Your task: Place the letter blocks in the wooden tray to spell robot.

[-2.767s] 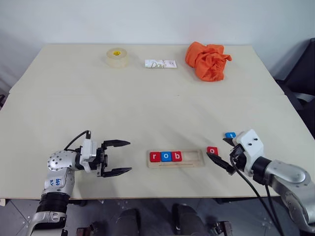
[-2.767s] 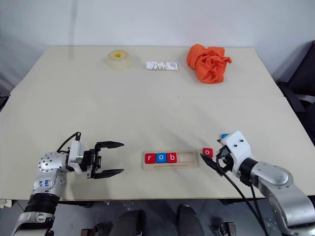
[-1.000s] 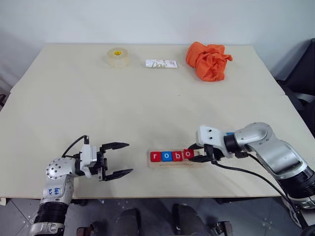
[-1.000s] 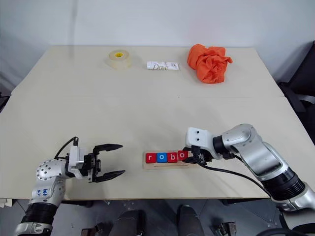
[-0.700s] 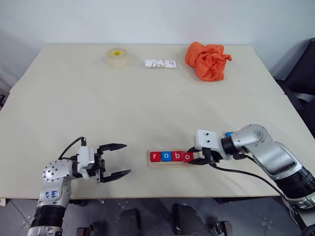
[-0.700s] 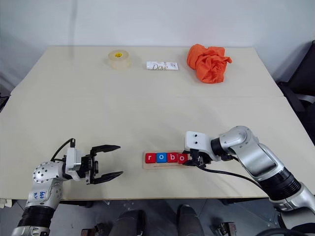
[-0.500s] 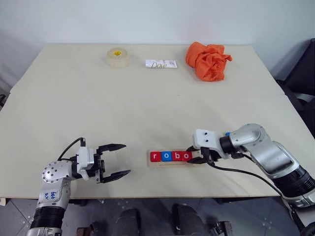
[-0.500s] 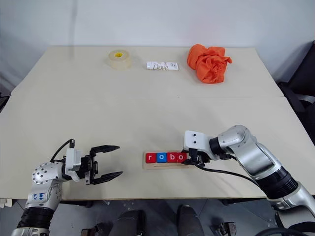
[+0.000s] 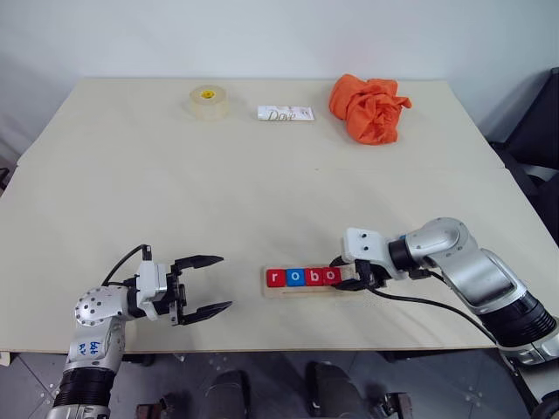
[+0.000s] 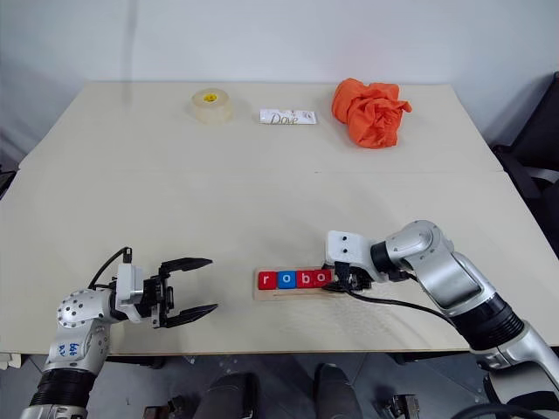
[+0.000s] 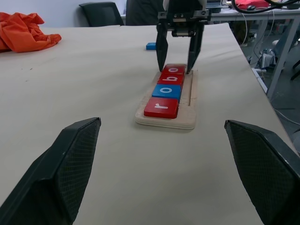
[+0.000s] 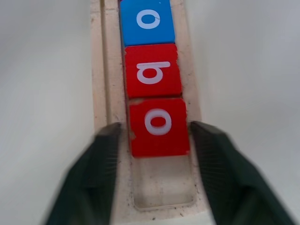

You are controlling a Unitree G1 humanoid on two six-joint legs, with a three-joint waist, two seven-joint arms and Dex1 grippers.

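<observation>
Pale wood shows at the lower centre of the left eye view, where the wooden tray [image 9: 314, 288] lies on the beige table [image 9: 262, 192]. In its groove sit 4 letter blocks [image 9: 304, 278] in a touching row: a red r [image 9: 276, 278], a blue o [image 9: 295, 278], a red b [image 9: 314, 278] and a red o [image 9: 332, 277], with bare groove to the right of them. The right gripper [image 9: 352, 278] stands at that end of the tray, its 2 black fingers [image 12: 105, 173] released, one on each side of the red o with a slim gap between pad and block. The 5th tile, a blue block [image 11: 150, 46], lies on the table beyond the tray in the left wrist view, well apart from it; its letter cannot be read. The left gripper [image 9: 208, 283] hovers in the lower left, pointing toward the tray, its jaws spread wide and holding nothing. Along the upper edge of the table lie a roll of clear tape [image 9: 209, 101], a white Dove bar [image 9: 285, 113] and a crumpled orange cloth [image 9: 369, 108].
</observation>
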